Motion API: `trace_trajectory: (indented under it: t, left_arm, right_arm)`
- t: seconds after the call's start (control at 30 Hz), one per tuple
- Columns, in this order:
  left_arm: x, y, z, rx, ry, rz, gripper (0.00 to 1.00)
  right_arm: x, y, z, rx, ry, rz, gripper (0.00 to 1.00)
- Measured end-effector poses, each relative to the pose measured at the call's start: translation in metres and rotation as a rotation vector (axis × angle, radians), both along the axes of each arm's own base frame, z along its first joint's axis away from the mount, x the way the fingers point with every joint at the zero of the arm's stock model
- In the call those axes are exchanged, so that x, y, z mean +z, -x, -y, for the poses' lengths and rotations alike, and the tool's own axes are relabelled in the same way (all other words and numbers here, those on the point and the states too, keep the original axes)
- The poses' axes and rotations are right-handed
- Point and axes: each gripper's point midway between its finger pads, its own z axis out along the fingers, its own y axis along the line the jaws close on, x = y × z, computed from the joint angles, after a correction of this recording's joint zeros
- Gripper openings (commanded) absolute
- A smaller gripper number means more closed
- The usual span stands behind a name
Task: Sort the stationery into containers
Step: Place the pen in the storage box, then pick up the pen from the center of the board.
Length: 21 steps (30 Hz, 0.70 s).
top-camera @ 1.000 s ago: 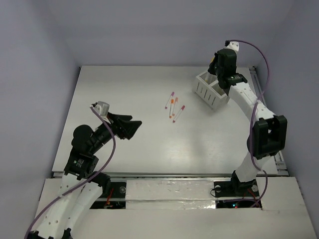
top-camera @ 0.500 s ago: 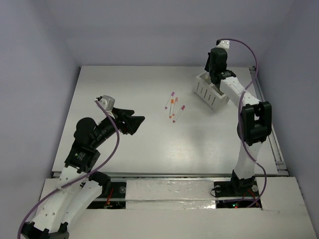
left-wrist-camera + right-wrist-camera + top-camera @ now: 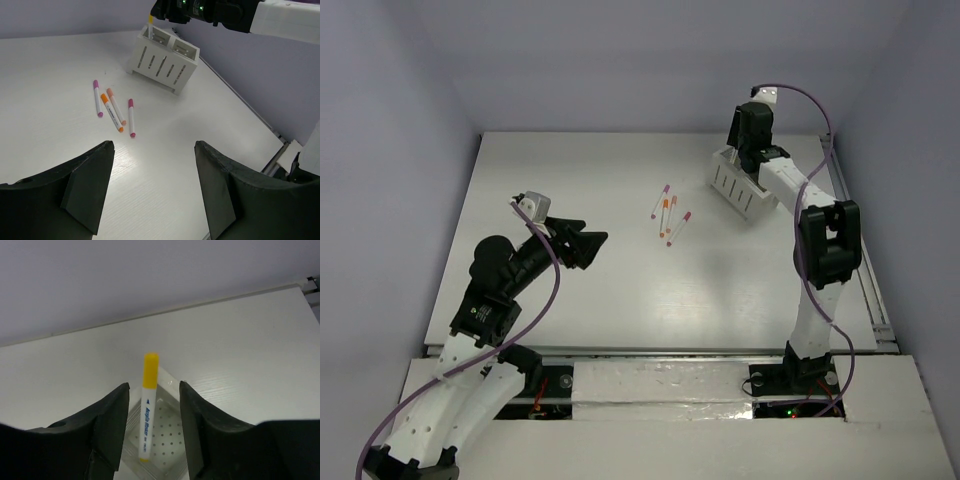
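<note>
Several pens lie loose mid-table (image 3: 667, 212): white sticks with pink, purple and orange caps, also in the left wrist view (image 3: 115, 107). The white slatted box (image 3: 738, 192) stands at the back right. My right gripper (image 3: 747, 160) hovers over the box's far-left compartment (image 3: 172, 440), open. A yellow-capped pen (image 3: 147, 410) stands in that compartment between the jaws, with a gap on each side. The pen's yellow tip shows above the box (image 3: 165, 62) in the left wrist view (image 3: 150, 21). My left gripper (image 3: 595, 243) is open and empty over bare table, left of the loose pens (image 3: 154, 145).
The table's right edge has a metal rail (image 3: 880, 300) close behind the box. A purple-grey wall (image 3: 620, 60) rises behind the table. The right arm's elbow (image 3: 828, 235) stands tall near the box.
My right arm has swung its wrist a little left and back over the box. My left gripper edged forward to the right a second ago and has held still since.
</note>
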Motion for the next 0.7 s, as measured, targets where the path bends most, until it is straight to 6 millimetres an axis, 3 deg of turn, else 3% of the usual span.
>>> trace_trajectory:
  t: [0.2,0.3,0.33,0.37,0.4,0.5,0.6,0.63,0.7]
  left_arm:
    - [0.0,0.0,-0.001,0.003,-0.003,0.0,0.63]
    - [0.0,0.0,-0.001,0.003,-0.003,0.0,0.63]
    - [-0.001,0.0,-0.001,0.003,-0.002,0.0,0.63]
    - [-0.001,0.0,-0.001,0.003,-0.002,0.0,0.63]
    - [-0.001,0.0,-0.001,0.003,-0.003,0.0,0.63]
    - [0.0,0.0,-0.001,0.004,-0.003,0.0,0.63]
    - [0.0,0.0,-0.001,0.005,-0.002,0.001,0.63]
    - [0.0,0.0,-0.001,0.006,-0.002,0.002,0.63]
    - [0.0,-0.001,-0.001,0.007,-0.002,0.002,0.63]
  right_arm:
    - [-0.014,0.009,0.002,0.001,0.005,-0.03,0.55]
    - [-0.005,0.017,0.001,0.009,-0.01,-0.019,0.31]
    - [0.002,0.021,0.0,0.016,-0.023,-0.009,0.11]
    - [0.01,0.026,-0.004,0.027,-0.039,0.004,0.02]
    - [0.018,0.031,-0.007,0.032,-0.06,0.018,0.0]
    - [0.04,0.053,-0.035,0.088,-0.116,0.04,0.0]
    - [0.04,0.081,-0.089,0.197,-0.181,0.025,0.0]
    - [0.033,0.089,-0.103,0.224,-0.194,0.006,0.29]
    - [0.001,0.11,-0.136,0.288,-0.228,-0.07,0.45]
